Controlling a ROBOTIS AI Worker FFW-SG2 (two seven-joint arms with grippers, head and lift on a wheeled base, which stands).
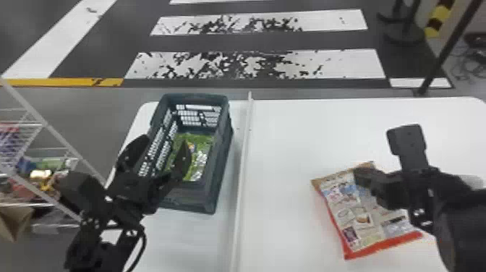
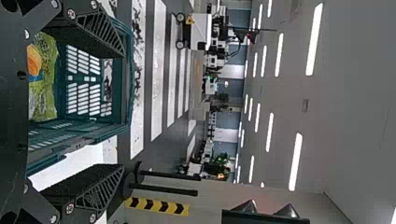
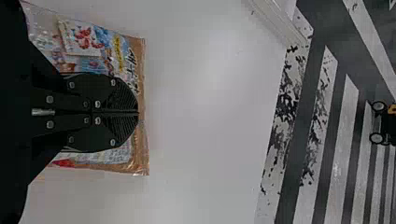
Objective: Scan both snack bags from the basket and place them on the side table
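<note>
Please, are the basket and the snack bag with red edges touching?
Apart: the head view shows bare white table between the basket and the bag.

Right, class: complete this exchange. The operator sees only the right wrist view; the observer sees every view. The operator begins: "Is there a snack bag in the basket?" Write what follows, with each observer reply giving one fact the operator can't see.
Observer: Yes, the head view shows a green snack bag lying in the basket.
Operator: My view has the white divider at its edge. Which side is the basket on?
Observer: It stands on the robot's left of that divider.
Operator: And the left hand, is it open or shut?
Observer: Open; the left wrist view shows its two fingers well apart.
</note>
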